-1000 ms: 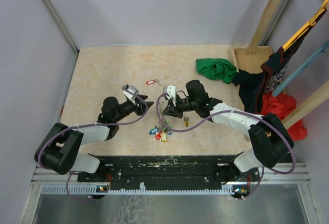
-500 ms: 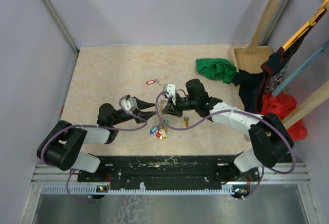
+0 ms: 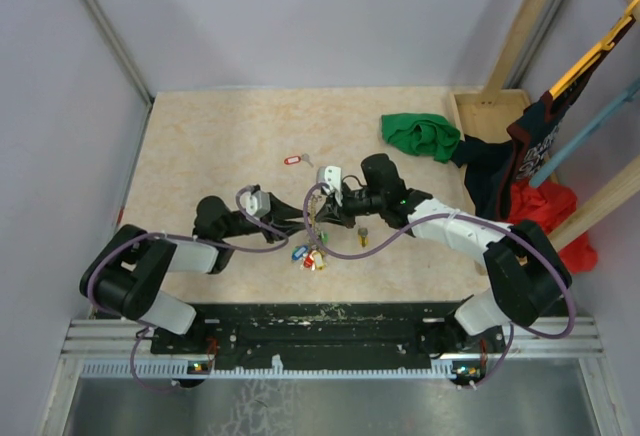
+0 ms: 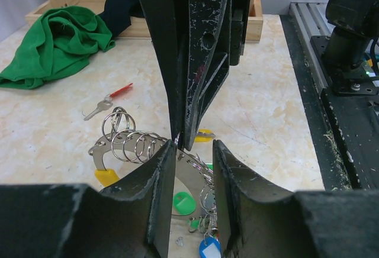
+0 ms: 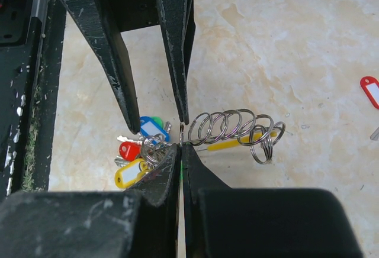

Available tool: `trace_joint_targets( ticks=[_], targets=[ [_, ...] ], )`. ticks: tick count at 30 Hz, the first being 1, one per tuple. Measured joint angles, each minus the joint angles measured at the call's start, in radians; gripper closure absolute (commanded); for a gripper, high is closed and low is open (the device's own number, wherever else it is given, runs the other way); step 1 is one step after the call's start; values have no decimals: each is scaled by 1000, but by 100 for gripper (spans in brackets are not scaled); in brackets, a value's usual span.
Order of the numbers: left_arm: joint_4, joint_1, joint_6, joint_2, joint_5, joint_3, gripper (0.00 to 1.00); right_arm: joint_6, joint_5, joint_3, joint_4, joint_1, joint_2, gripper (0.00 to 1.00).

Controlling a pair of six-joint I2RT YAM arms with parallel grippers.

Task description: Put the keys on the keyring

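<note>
The keyring (image 3: 312,218) is a thin grey ring with a bunch of keys and blue, green, yellow and red tags (image 3: 311,254) resting on the table. My right gripper (image 3: 322,210) is shut on its wire and holds it upright; the pinch shows in the right wrist view (image 5: 182,144), with a row of small split rings (image 5: 237,129) on the wire. My left gripper (image 3: 293,224) is open, its fingertips on either side of the ring wire just below the right fingertips (image 4: 192,147). A dull brass key with a dark head (image 3: 362,236) lies right of the bunch.
A key with a red oblong tag (image 3: 293,160) lies farther back on the table. A green cloth (image 3: 420,134), a wooden tray (image 3: 487,114) and dark and red clothes (image 3: 520,171) sit at the back right. The slim red-headed key (image 4: 109,99) lies beyond the ring.
My left gripper has moved right, from clear of the ring to straddling its wire. My right gripper has kept hold of the ring almost in place.
</note>
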Motion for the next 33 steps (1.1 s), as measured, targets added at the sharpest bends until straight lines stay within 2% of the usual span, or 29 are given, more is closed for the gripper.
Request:
trace_joint_targets(
  ticks=[16, 33],
  targets=[
    [-186, -1, 42, 1, -6, 64, 66, -89, -25, 0, -33, 0, 0, 100],
    [-217, -2, 38, 16, 60, 80, 74, -127, -34, 8, -46, 1, 0, 100]
  ],
)
